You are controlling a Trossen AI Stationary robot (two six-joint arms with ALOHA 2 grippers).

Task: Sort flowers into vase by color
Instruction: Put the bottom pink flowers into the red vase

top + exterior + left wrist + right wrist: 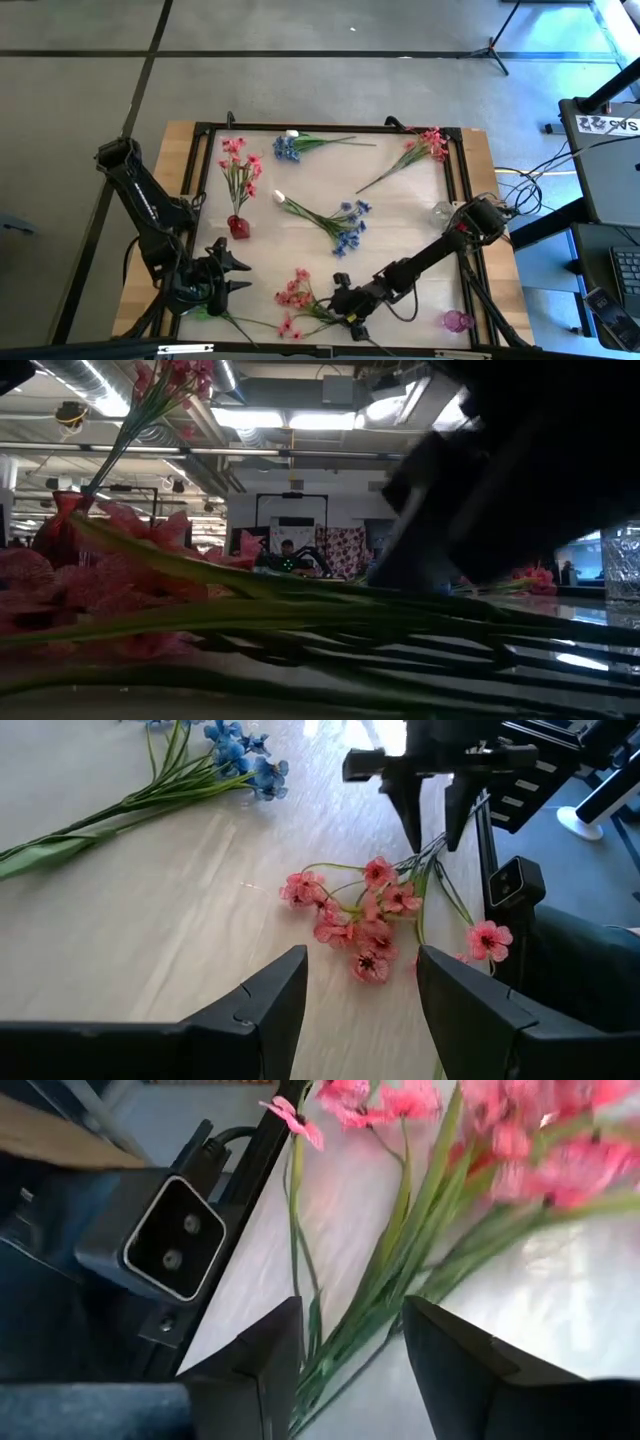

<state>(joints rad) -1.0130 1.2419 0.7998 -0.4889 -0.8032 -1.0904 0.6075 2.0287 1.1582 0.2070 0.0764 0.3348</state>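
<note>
A pink flower sprig (298,300) lies flat on the white mat by the table's near edge, its green stems (372,1295) running toward the near rail. My right gripper (353,318) stands open over those stems, one finger on either side of them (350,1348), pointing down at a slant. My left gripper (240,275) hangs open at the near left, aimed at the pink blooms (365,925) and touching nothing. A red vase (238,227) stands upright at the left with a pink sprig (238,168) stuck in it.
Two blue sprigs (290,148) (340,222) lie farther back, each with a white bud. Another pink sprig (422,148) lies at the far right. A clear vase (443,212) and a small pink vase (455,321) stand by the right rail. A camera block (170,1240) sits on the near rail.
</note>
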